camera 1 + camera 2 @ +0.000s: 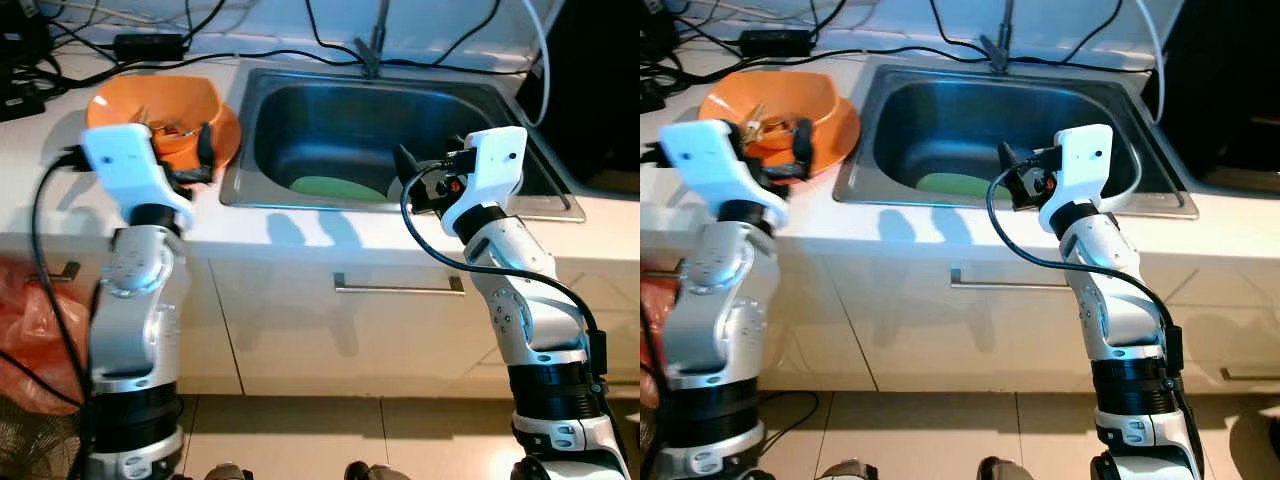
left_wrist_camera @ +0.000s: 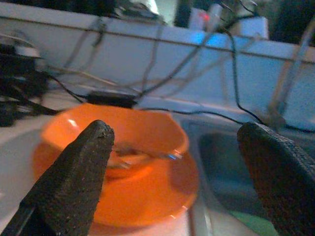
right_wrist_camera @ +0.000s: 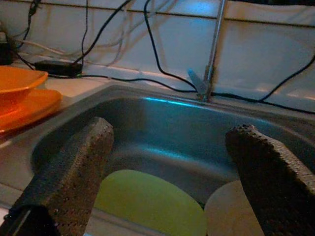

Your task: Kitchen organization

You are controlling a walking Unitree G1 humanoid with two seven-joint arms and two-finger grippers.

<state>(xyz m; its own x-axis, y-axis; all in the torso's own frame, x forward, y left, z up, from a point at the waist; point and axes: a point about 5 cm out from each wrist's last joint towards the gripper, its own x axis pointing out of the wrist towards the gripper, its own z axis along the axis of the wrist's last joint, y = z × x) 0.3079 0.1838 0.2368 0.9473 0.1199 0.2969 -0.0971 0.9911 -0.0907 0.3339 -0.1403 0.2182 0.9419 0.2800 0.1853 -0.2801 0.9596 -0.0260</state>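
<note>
The robot is standing before a white counter [image 1: 330, 235] with a steel sink [image 1: 385, 135] set into it. Its left gripper [image 2: 182, 182] is hovering with fingers spread wide and empty, just in front of an orange bowl [image 1: 160, 115] that is sitting on an orange plate [image 1: 225, 140] on the counter, left of the sink; some metal cutlery [image 2: 142, 152] is lying inside the bowl, though it is too blurred to make out which pieces. The right gripper [image 3: 172, 182] is also hanging released, holding nothing, at the sink's front edge. Down in the basin, a green plate [image 3: 147, 201] is lying flat just beyond its fingers, with a pale tan plate [image 3: 229, 214] beside it.
</note>
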